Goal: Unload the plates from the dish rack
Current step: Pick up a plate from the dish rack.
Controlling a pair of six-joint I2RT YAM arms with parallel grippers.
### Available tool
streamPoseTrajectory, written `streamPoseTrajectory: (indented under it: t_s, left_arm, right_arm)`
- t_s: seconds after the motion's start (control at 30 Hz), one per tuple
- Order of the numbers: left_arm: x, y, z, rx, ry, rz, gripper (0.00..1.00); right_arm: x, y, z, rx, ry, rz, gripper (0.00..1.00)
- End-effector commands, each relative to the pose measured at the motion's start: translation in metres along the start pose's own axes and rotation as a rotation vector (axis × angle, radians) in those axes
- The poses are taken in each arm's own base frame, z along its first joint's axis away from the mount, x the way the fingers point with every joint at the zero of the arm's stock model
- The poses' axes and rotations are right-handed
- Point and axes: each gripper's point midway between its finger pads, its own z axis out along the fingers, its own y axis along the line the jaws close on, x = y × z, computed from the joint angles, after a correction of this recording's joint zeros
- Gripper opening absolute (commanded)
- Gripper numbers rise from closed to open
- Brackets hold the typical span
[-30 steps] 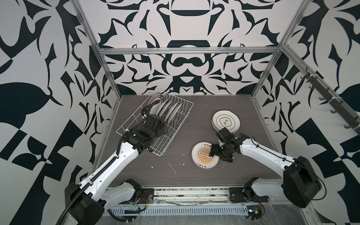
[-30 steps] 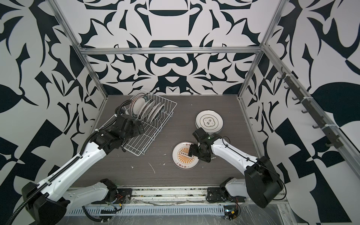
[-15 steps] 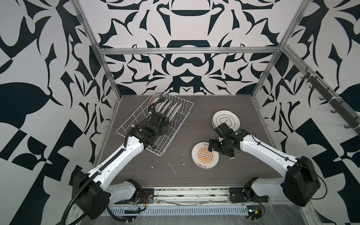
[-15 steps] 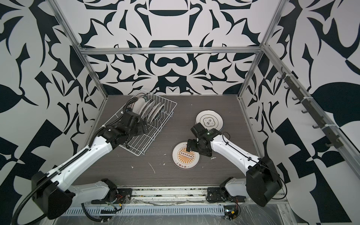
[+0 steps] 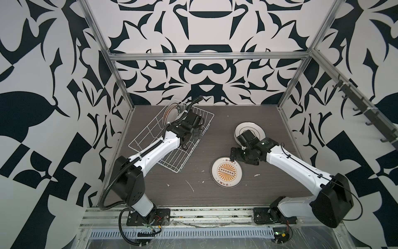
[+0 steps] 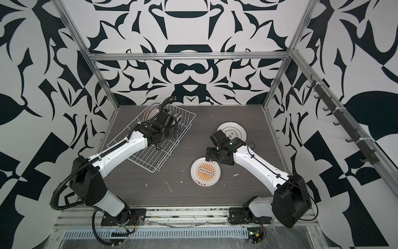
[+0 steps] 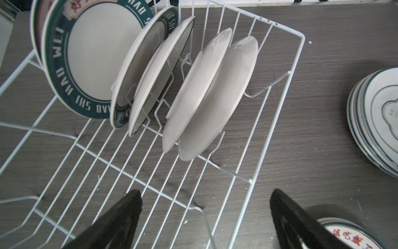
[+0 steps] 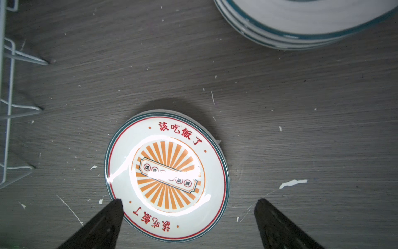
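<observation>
The white wire dish rack (image 5: 172,159) (image 6: 150,159) (image 7: 277,107) lies at the left of the table. Several plates stand on edge in it: teal-rimmed ones (image 7: 86,60) (image 5: 171,111) at the far end, plain white backs (image 7: 215,97) nearest my left gripper (image 7: 204,196) (image 5: 200,130). That gripper hovers open over the rack's floor wires, short of the plates. My right gripper (image 8: 187,204) (image 5: 233,154) is open above the far edge of a sunburst plate (image 8: 167,174) (image 5: 226,171) (image 6: 205,171) lying flat on the table.
A stack of teal-ringed plates (image 5: 256,129) (image 6: 234,132) (image 8: 301,21) (image 7: 377,118) sits at the back right, partly hidden by the right wrist. White chips (image 8: 293,183) litter the dark wood table (image 5: 269,183). Patterned walls and metal posts enclose three sides.
My left arm has reached further along the rack toward the standing plates. My right gripper has opened wider, let go of the sunburst plate and drawn back from it.
</observation>
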Motion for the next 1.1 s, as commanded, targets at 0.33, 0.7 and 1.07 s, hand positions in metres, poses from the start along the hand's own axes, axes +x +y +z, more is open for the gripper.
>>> streamPoseTrajectory:
  t_s: [0.33,0.7,1.07]
  left_arm:
    - [-0.016,-0.019,0.032,-0.084,0.035,0.182,0.91]
    - [-0.024,-0.025,0.053,-0.117,0.034,0.236,0.79]
    - [-0.035,-0.021,0.074,-0.176,-0.005,0.285,0.56]
  right_arm:
    - [-0.018,-0.006,-0.004,-0.011,-0.031,-0.021,0.99]
    - [-0.022,-0.012,-0.006,-0.045,-0.043,0.01,0.99]
    - [-0.02,-0.015,-0.01,-0.06,-0.062,0.024,0.99]
